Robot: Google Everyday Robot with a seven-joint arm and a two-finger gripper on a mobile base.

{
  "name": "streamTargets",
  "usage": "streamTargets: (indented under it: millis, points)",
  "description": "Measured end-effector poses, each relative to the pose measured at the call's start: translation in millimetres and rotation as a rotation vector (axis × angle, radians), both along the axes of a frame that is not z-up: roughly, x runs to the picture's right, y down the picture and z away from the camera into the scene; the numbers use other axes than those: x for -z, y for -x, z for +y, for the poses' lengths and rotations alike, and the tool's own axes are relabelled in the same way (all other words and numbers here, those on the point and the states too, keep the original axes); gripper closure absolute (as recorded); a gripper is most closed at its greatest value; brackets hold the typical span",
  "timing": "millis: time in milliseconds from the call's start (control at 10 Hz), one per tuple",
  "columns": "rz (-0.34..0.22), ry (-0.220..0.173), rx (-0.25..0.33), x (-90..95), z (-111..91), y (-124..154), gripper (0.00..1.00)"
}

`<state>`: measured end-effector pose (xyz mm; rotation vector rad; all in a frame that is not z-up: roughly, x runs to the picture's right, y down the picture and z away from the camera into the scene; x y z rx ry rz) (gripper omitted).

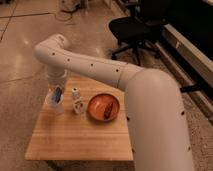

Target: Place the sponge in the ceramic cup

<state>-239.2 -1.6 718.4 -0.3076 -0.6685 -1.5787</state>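
Now, with my gripper (56,90) clenched on the sponge (58,93) just over the cup (52,107), I should centre it inside the rim and lower it before letting go.

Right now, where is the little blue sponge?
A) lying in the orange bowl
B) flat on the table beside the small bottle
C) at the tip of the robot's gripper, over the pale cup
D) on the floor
C: the sponge sits at the tip of the gripper, shut on it over the mouth of the ceramic cup near the table's left edge.
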Motion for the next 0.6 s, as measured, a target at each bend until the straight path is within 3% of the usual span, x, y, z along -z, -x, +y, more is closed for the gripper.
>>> streamTargets:
  millis: [300,600]
  points:
    - [-0.057,0.019,0.046,-2.7,-11,16,1.0]
    - [-0.075,0.054,0.103,-18.0,-12,24,1.0]
